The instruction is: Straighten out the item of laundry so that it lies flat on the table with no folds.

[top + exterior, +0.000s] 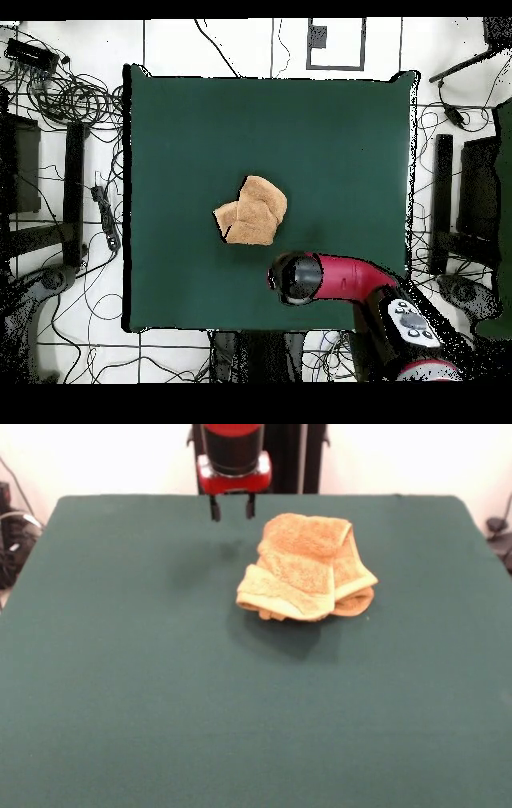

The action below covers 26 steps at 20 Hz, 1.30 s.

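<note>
The orange-tan towel (pixel 308 569) lies crumpled in a folded heap on the dark green table (pixel 160 688), right of centre toward the far side in the front view. In the overhead view the towel (pixel 252 212) sits near the table's middle. My gripper (pixel 232 507) hangs above the table's far edge, left of the towel and apart from it, with its two dark fingers spread and nothing between them. From above, the arm's round end (pixel 295 277) shows, just below and right of the towel; the fingers are hidden under it.
The green table (pixel 180 130) stretches wide on all sides of the towel. Cables and stands (pixel 70 100) lie on the floor around the table. The robot's pedestal (pixel 256 448) stands behind the far edge.
</note>
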{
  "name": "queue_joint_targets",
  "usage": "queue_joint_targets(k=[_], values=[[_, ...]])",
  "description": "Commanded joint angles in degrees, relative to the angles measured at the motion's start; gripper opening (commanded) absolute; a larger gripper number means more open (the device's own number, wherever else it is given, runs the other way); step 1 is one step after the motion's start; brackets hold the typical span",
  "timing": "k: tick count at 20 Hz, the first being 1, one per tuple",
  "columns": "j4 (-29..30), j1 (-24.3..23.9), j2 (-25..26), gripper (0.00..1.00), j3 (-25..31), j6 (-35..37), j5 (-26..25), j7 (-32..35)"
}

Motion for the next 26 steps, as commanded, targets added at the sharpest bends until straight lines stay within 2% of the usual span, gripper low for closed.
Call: queue_joint_targets(k=[1,5,11,16,20,23,26], values=[[-9.4,3.2,4.3,1.0,7.2,1.1,5.9,7.3],[-11.9,3.9,4.7,1.0,7.6,4.2,6.6,5.2],[-12.5,5.0,5.6,1.0,7.6,4.9,8.2,5.9],[-10.7,6.9,8.4,1.0,6.8,-3.0,11.2,11.9],[-8.9,9.6,9.3,1.0,4.8,-6.0,14.9,17.4],[-11.7,13.7,10.3,1.0,1.4,-7.7,16.2,19.4],[-12.3,15.2,10.4,1.0,0.5,-8.9,17.6,18.9]])
